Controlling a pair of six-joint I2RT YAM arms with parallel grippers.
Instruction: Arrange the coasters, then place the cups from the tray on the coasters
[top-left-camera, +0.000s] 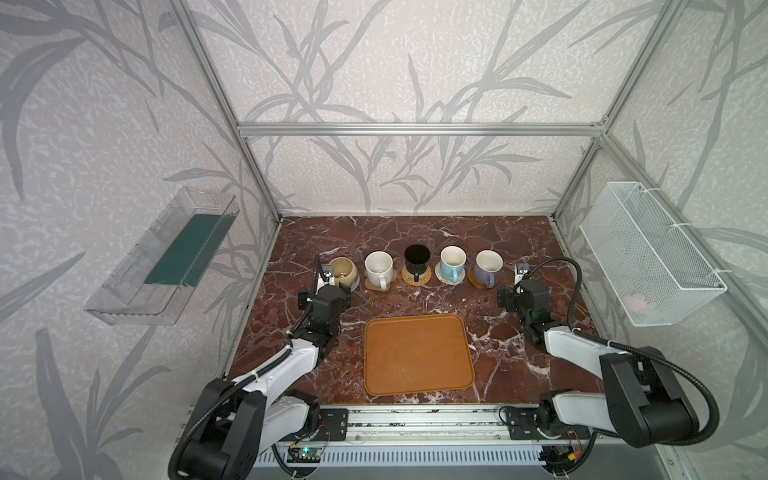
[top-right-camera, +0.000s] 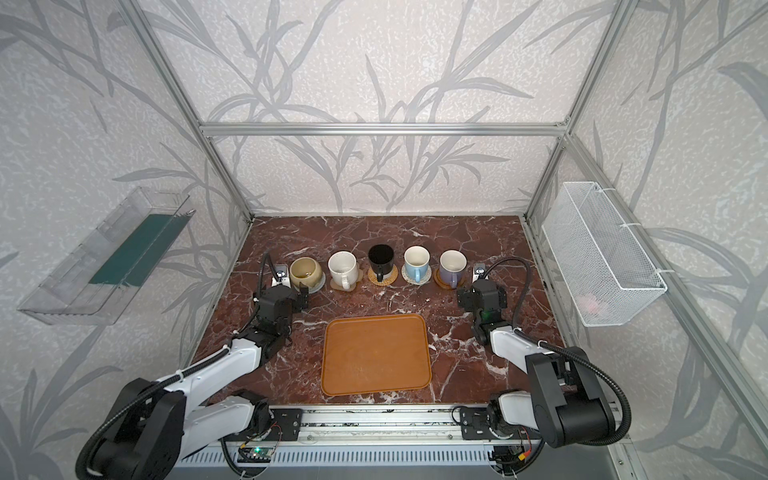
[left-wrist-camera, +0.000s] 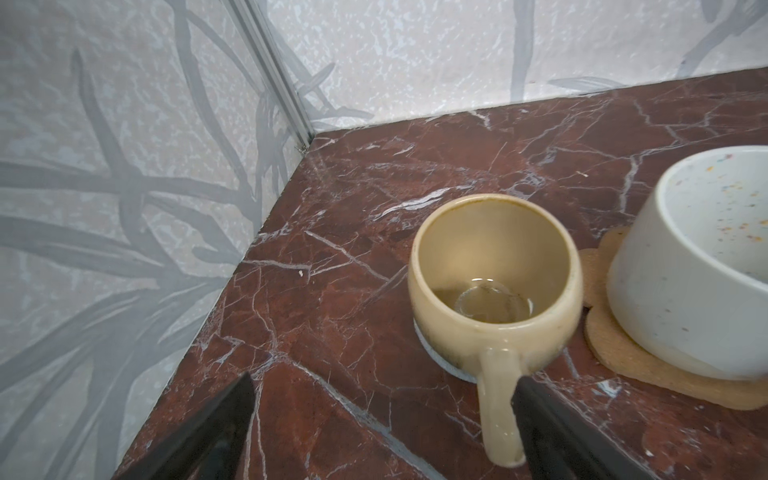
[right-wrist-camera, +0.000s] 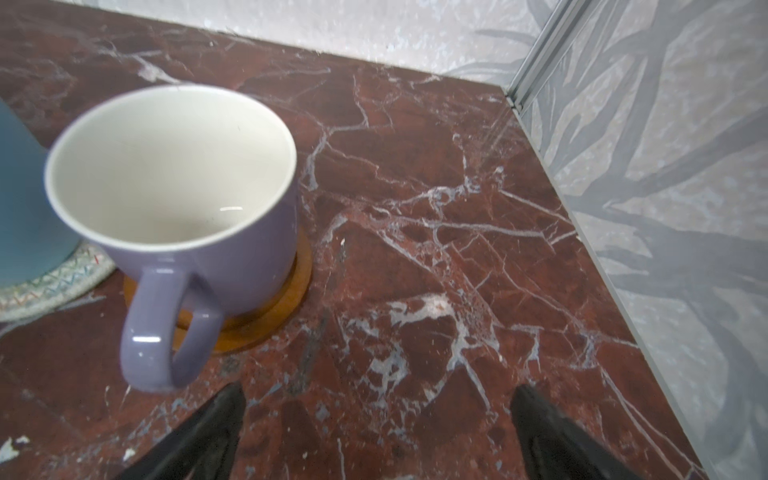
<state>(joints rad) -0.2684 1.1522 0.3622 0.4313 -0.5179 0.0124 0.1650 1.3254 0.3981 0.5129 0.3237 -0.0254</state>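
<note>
Five cups stand in a row, each on a coaster: beige-yellow cup (top-left-camera: 343, 270) on the grey-blue coaster (left-wrist-camera: 428, 347), speckled white cup (top-left-camera: 378, 268) on the tan paw coaster (left-wrist-camera: 623, 365), black cup (top-left-camera: 417, 257) on rattan (top-left-camera: 424, 278), light blue cup (top-left-camera: 452, 259) on rope (right-wrist-camera: 45, 286), lavender cup (top-left-camera: 488, 266) on the wooden disc (right-wrist-camera: 266, 320). The tray (top-left-camera: 417, 353) lies bare in front of them. My left gripper (left-wrist-camera: 384, 382) is open, with the beige cup's handle (left-wrist-camera: 496, 399) just inside one finger. My right gripper (right-wrist-camera: 380, 388) is open over bare marble beside the lavender cup.
A clear plastic bin (top-left-camera: 162, 257) hangs on the left wall and a white wire basket (top-left-camera: 648, 257) on the right wall. Metal frame posts stand at the back corners, well behind both grippers. Marble shows between the tray and the cup row.
</note>
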